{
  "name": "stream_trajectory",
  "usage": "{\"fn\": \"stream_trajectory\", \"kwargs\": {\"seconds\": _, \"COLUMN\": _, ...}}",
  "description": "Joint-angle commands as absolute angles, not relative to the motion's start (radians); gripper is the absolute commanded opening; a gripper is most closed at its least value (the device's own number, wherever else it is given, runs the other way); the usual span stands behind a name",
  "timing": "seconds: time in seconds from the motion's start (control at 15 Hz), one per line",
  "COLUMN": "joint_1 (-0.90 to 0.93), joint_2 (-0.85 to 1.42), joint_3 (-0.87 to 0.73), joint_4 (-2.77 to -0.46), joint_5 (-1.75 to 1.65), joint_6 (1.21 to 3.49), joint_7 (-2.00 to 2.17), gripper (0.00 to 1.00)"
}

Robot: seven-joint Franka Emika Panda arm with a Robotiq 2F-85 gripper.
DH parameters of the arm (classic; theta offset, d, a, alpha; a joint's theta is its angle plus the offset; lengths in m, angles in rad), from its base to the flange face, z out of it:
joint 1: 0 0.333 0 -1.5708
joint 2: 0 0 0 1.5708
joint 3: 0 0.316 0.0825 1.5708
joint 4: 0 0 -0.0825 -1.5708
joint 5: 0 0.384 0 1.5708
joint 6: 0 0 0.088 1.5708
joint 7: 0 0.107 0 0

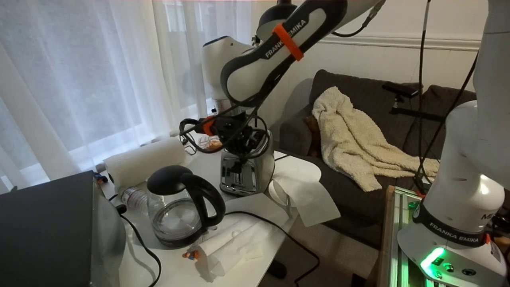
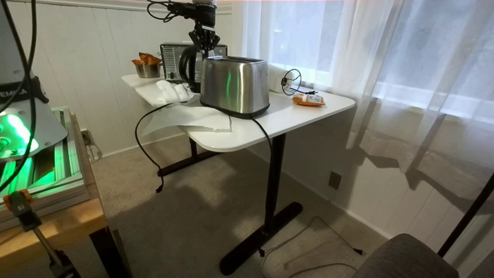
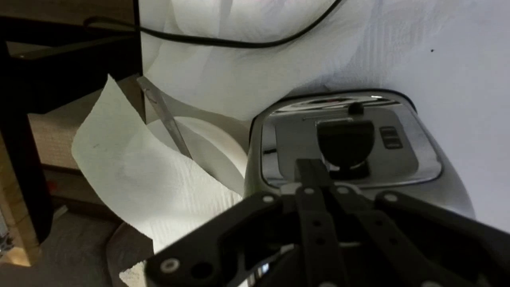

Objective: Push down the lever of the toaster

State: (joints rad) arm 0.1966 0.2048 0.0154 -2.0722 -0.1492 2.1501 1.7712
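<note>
The silver toaster (image 1: 261,171) stands on the white table (image 1: 149,263). It also shows in the other exterior view (image 2: 235,87) and the wrist view (image 3: 402,167). Its black, half-round lever (image 3: 346,143) is high on the end panel, above a dark knob (image 3: 356,108). My gripper (image 3: 312,165) points down at this end of the toaster with its fingers together and nothing seen between them. In the wrist view the fingertips appear just beside the lever; contact cannot be told. In an exterior view the gripper (image 2: 205,48) is at the toaster's top edge, its tips partly hidden.
A glass kettle (image 1: 179,219) with a black handle stands near the lever end. A paper towel roll (image 1: 145,161), loose paper sheets (image 1: 314,195), a black cord (image 1: 275,227) and a dark oven (image 1: 48,231) are close by. An orange packet (image 2: 308,100) lies near the table edge.
</note>
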Motion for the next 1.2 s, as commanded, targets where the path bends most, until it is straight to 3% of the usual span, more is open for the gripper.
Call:
{"fn": "stream_trajectory", "kwargs": {"seconds": 0.0, "joint_1": 0.191, "joint_2": 0.042, "joint_3": 0.053, "joint_4": -2.152, "joint_5": -0.197, "joint_6": 2.121, "joint_7": 1.642, "gripper": 0.00}}
{"fn": "stream_trajectory", "kwargs": {"seconds": 0.2, "joint_1": 0.193, "joint_2": -0.062, "joint_3": 0.092, "joint_4": -2.183, "joint_5": -0.193, "joint_6": 2.088, "joint_7": 1.513, "gripper": 0.00}}
{"fn": "stream_trajectory", "kwargs": {"seconds": 0.27, "joint_1": 0.193, "joint_2": -0.097, "joint_3": 0.108, "joint_4": -2.192, "joint_5": -0.186, "joint_6": 2.075, "joint_7": 1.466, "gripper": 0.26}}
{"fn": "stream_trajectory", "kwargs": {"seconds": 0.33, "joint_1": 0.192, "joint_2": -0.124, "joint_3": 0.120, "joint_4": -2.196, "joint_5": -0.183, "joint_6": 2.065, "joint_7": 1.419, "gripper": 0.27}}
{"fn": "stream_trajectory", "kwargs": {"seconds": 1.0, "joint_1": 0.162, "joint_2": -0.384, "joint_3": 0.118, "joint_4": -2.324, "joint_5": -0.066, "joint_6": 2.036, "joint_7": 0.738, "gripper": 0.95}}
{"fn": "stream_trajectory", "kwargs": {"seconds": 1.13, "joint_1": 0.154, "joint_2": -0.429, "joint_3": 0.109, "joint_4": -2.355, "joint_5": -0.050, "joint_6": 2.038, "joint_7": 0.596, "gripper": 1.00}}
